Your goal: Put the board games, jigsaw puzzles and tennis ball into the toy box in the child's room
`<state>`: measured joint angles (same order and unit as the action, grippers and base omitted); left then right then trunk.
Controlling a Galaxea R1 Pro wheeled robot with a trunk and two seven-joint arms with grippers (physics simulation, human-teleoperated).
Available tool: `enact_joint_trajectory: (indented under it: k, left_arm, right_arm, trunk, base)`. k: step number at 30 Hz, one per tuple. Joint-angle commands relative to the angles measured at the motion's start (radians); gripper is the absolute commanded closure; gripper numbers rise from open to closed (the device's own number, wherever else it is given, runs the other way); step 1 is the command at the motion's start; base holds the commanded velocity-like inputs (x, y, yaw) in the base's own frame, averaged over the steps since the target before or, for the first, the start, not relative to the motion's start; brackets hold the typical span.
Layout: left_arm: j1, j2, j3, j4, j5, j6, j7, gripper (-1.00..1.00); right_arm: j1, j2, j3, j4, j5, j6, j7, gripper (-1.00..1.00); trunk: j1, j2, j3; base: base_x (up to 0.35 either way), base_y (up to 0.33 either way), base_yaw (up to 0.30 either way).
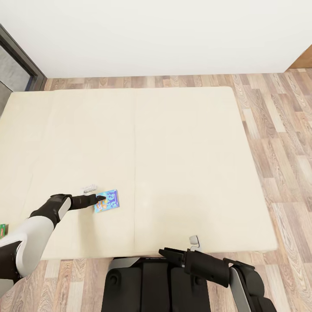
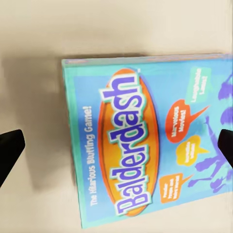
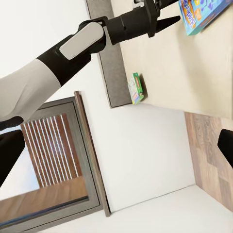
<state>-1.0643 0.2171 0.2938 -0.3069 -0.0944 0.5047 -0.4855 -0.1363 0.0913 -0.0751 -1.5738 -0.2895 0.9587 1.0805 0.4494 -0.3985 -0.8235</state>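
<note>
Cream bed, left hand open over blue board game

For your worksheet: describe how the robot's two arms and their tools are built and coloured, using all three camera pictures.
The left arm has a smooth white shell on the forearm, a black joint band, a light-grey wrist cover and a slim black left tool tapering to pointed fingers. The right arm shows chunky black segments with a grey panel. The right tool's black fingertips frame its wrist view. No cables or markings show.

Blue board game flat on cream bed, near-left area.
</note>
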Motion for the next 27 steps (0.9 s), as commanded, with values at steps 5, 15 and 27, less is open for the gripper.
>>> enact_joint_trajectory:
  k: [5, 15, 27]
  left_arm:
    - [0.000, -0.001, 0.008, -0.001, -0.010, 0.006, -0.007, -1.00]
    - [0.000, -0.001, 0.008, -0.001, -0.010, 0.006, -0.006, -1.00]
    - [0.000, -0.004, 0.008, -0.001, -0.011, -0.021, -0.005, -1.00]
  right_arm:
    - [0.000, 0.001, -0.002, 0.000, 0.001, 0.004, 0.004, -1.00]
    - [0.000, 0.001, -0.002, 0.000, 0.001, 0.005, 0.004, -1.00]
    - [0.000, 0.001, -0.002, 0.000, 0.003, 0.004, 0.004, -1.00]
  trunk:
    - [0.001, -0.002, -0.001]
    - [0.001, -0.002, -0.001]
    - [0.001, -0.002, -0.001]
  base:
    - [0.000, -0.224, 0.000]
    - [0.000, -0.066, 0.000]
    - [0.000, -0.206, 0.000]
